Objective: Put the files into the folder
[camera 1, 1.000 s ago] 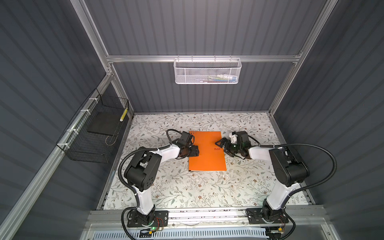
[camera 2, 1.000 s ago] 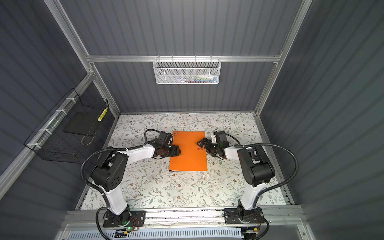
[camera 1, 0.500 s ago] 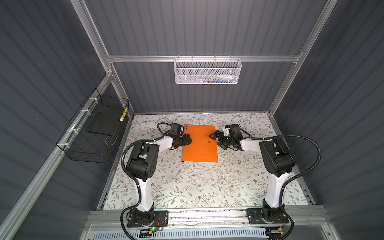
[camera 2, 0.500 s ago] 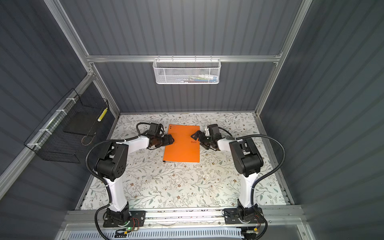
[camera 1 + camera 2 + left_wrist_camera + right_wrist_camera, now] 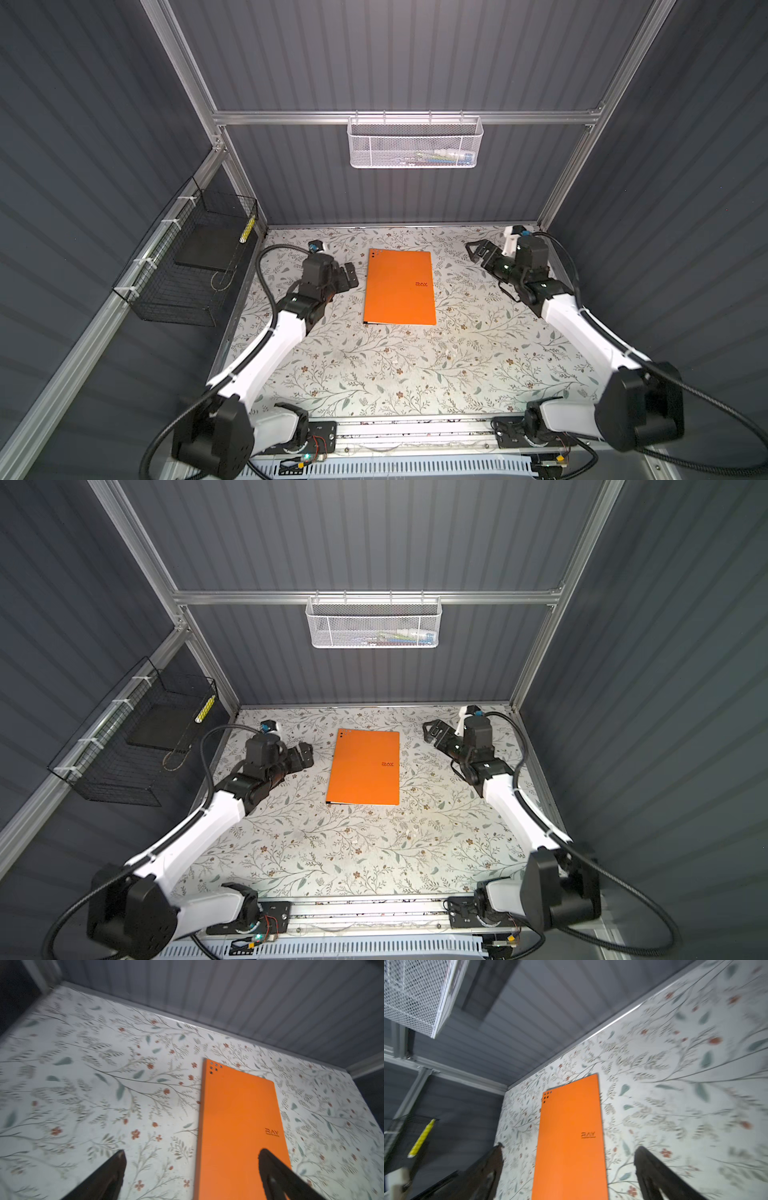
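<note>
The folder [image 5: 399, 286] [image 5: 365, 766] lies shut and flat on the floral table, orange cover up, with its dark dots at the far left corner. The files are out of view. In both top views my left gripper [image 5: 351, 275] [image 5: 305, 755] stands open just left of the folder, not touching it. My right gripper [image 5: 471, 252] [image 5: 428, 731] is open near the back right of the table, well clear of the folder. The left wrist view shows the folder [image 5: 239, 1126] beyond the open gripper [image 5: 192, 1151]. The right wrist view shows the folder [image 5: 571, 1136] beyond the empty, open gripper [image 5: 569, 1147].
A white mesh basket [image 5: 415, 143] hangs on the back wall. A black wire basket [image 5: 195, 266] on the left wall holds a dark grey slab [image 5: 208, 253] and a yellow strip [image 5: 248, 228]. The table's back edge meets the wall just behind the folder.
Both grippers have drawn back sideways from the folder's edges, the left one moving farther. The left gripper has opened wider. The folder has slid slightly back and left.
</note>
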Available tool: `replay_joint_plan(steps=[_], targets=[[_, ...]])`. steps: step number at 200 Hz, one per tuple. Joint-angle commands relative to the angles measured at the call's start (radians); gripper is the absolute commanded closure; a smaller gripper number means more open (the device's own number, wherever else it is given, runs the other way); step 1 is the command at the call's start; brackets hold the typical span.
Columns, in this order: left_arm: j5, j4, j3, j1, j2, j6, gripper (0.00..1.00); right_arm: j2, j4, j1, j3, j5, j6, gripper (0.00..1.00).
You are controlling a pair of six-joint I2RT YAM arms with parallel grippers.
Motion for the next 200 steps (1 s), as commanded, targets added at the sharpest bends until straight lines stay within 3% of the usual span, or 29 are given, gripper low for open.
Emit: replay_joint_plan(steps=[1,27,42,47,62,83,105,119,134,163,170,179,188,200], targets=[[-0.329,0.169,-0.188,0.003,-0.006,0.052,0.00,-0.097,-0.047,-0.023,-0.105,0.316,-0.146,0.01],[-0.516,0.234,-0.276,0.004,0.058,0.049,0.00,-0.184,0.164,-0.084,-0.268,0.334,-0.314,0.01],[-0.634,0.278,-0.313,0.010,0.054,0.016,0.00,-0.211,0.279,-0.085,-0.362,0.401,-0.391,0.01],[-0.652,0.356,-0.347,0.009,0.042,0.057,0.00,-0.218,0.311,-0.085,-0.386,0.422,-0.413,0.01],[-0.648,0.566,-0.441,0.011,0.006,0.170,0.00,-0.233,0.396,-0.086,-0.459,0.455,-0.491,0.01],[-0.622,0.723,-0.485,0.028,0.050,0.327,0.00,-0.217,0.527,-0.091,-0.543,0.483,-0.567,0.01],[-0.606,0.760,-0.466,0.054,0.197,0.341,0.00,-0.150,0.632,-0.097,-0.590,0.524,-0.572,0.01],[-0.590,0.920,-0.470,0.060,0.299,0.414,0.00,-0.091,0.673,-0.104,-0.601,0.517,-0.563,0.01],[-0.509,0.932,-0.458,0.065,0.323,0.416,0.00,-0.026,0.734,-0.111,-0.610,0.508,-0.572,0.01],[-0.504,1.336,-0.529,0.085,0.491,0.453,0.00,0.054,0.831,-0.126,-0.607,0.421,-0.641,0.01],[-0.513,1.458,-0.533,0.083,0.545,0.518,0.00,0.083,0.906,-0.127,-0.627,0.434,-0.643,0.01],[-0.484,1.384,-0.522,0.071,0.523,0.514,0.00,0.140,1.034,-0.136,-0.667,0.454,-0.623,0.01],[-0.437,1.266,-0.500,0.079,0.491,0.485,0.00,0.207,1.180,-0.159,-0.712,0.392,-0.625,0.01],[-0.384,1.257,-0.483,0.105,0.508,0.482,0.00,0.250,1.277,-0.174,-0.737,0.346,-0.628,0.01]])
